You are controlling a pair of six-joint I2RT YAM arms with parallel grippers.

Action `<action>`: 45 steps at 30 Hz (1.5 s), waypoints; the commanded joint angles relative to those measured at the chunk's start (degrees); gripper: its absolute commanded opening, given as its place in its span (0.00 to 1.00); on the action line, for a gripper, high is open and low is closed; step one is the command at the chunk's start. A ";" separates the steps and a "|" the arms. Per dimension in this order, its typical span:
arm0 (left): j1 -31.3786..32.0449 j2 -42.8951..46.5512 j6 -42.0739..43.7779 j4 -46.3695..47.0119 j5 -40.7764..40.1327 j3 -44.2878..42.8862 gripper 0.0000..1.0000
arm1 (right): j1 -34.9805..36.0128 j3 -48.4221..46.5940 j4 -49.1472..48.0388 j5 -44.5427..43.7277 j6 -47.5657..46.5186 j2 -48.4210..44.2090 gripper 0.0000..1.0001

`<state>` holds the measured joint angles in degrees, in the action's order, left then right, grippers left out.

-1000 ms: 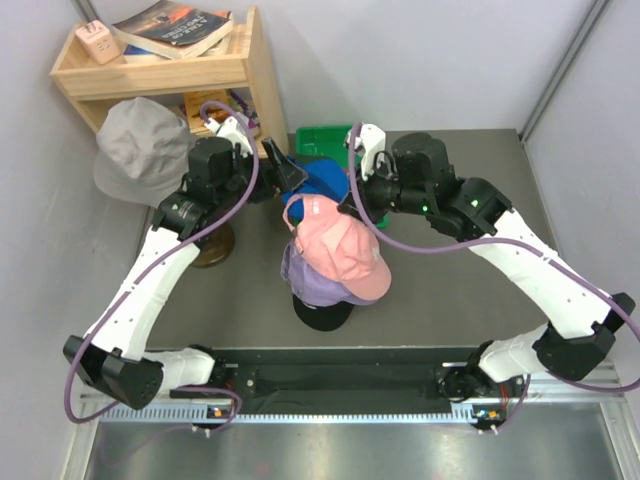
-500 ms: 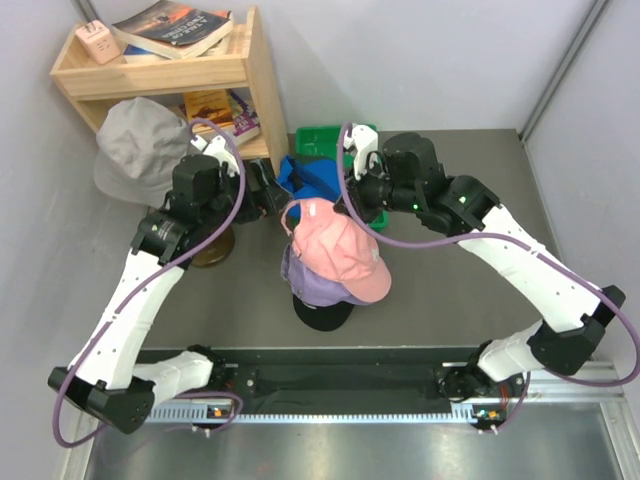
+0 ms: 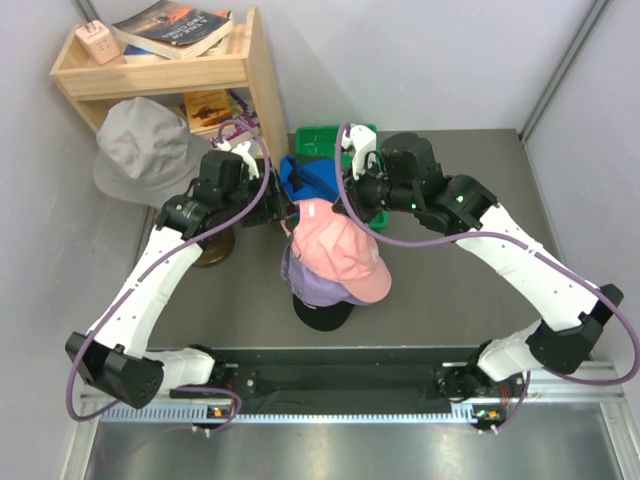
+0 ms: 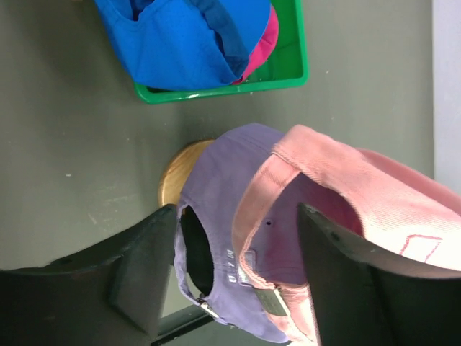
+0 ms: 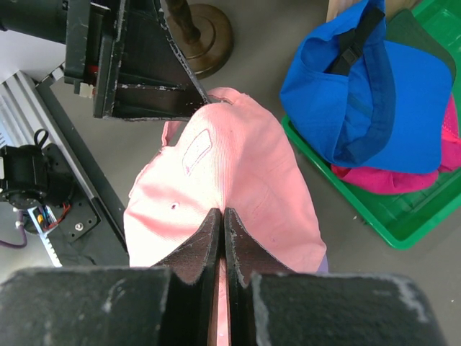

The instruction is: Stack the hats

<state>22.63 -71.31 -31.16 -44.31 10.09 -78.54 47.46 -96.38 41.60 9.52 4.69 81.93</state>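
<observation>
A pink cap [image 3: 345, 250] tops a stack over a lavender cap [image 3: 303, 280] and a black cap [image 3: 322, 313]. My right gripper [image 5: 221, 213] is shut on the crown fabric of the pink cap [image 5: 230, 166]; in the top view it [image 3: 345, 200] is at the cap's far end. My left gripper [image 4: 236, 213] is open, its jaws either side of the back straps of the pink cap [image 4: 374, 194] and lavender cap [image 4: 216, 173]. A bright blue cap [image 3: 310, 178] lies over a magenta cap [image 5: 389, 176] and a dark green cap [image 5: 410, 29] in a green bin [image 5: 360, 209].
A round wooden base [image 4: 176, 173] shows under the stack. A grey bucket hat [image 3: 140, 145] sits on a stand with a brown foot [image 3: 210, 250] at the left. A wooden shelf [image 3: 160, 65] with books stands at the back left.
My left gripper pulled back left from the blue cap, then came in to the back of the pink cap. My right gripper shifted slightly left, staying shut on the pink cap.
</observation>
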 commanded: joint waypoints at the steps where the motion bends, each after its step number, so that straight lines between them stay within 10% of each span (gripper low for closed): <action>1: -0.04 -0.23 1.19 -0.77 0.46 -1.70 0.67 | 0.79 -1.71 -3.20 0.41 0.41 -0.28 0.00; 21: -0.04 0.47 0.49 -4.90 0.02 0.76 0.06 | 0.96 -1.53 -3.72 2.43 0.06 1.48 0.00; 29: -0.13 1.52 -0.66 -7.88 -0.85 2.43 0.00 | 1.40 -0.57 -3.20 2.61 1.02 1.30 0.00; 36: -0.04 3.89 -0.92 -9.39 -1.21 4.36 0.00 | 1.49 1.54 -3.81 -0.11 4.97 -1.07 0.69; 45: -0.04 7.41 -1.19 -9.82 0.55 8.49 0.00 | -5.88 13.13 -6.70 -2.76 19.99 -10.29 0.85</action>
<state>22.63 -66.52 -31.94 -52.80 10.31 -71.29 45.98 -86.46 39.05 7.77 16.32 77.71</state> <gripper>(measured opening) 0.021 0.844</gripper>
